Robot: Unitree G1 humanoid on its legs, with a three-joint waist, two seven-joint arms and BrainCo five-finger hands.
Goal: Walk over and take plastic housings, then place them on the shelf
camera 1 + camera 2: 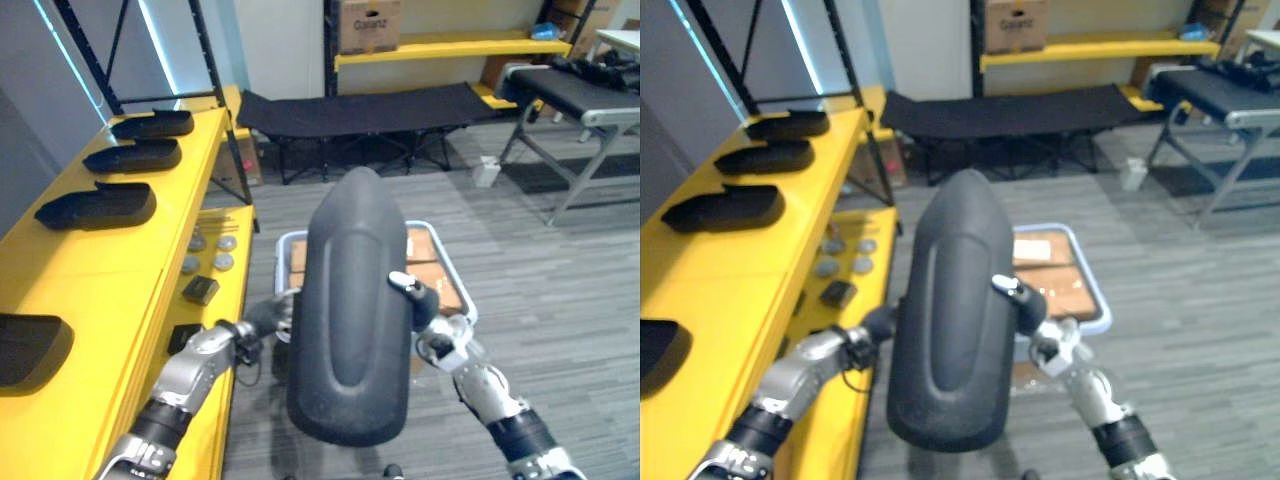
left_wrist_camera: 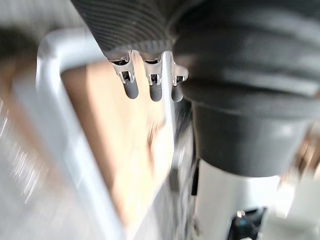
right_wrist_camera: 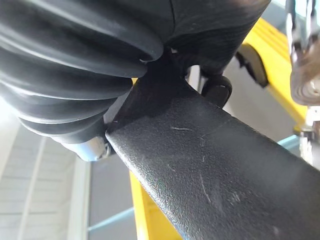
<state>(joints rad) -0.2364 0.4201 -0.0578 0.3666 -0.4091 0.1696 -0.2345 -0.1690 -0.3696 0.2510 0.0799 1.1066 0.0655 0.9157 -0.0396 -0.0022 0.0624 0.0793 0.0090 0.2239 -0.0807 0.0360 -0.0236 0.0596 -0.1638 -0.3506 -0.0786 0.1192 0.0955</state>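
Dark grey plastic housing (image 1: 350, 320) stands upright above a tub (image 1: 455, 272): left hand (image 1: 263, 315) is open beside it, right hand (image 1: 422, 303) hooks its thumb over the edge. Probably stiff, light, bulky; grip opposite long edges.

The yellow shelf (image 1: 120, 270) on the left had four black plastic housings (image 1: 97, 207) lying in a row along it, spaced apart. The narrower yellow ledge (image 1: 225, 285) beside it carried a few grey discs (image 1: 210, 250) and two small black blocks (image 1: 200, 290). A pale plastic tub sat on the grey floor (image 1: 560, 300).
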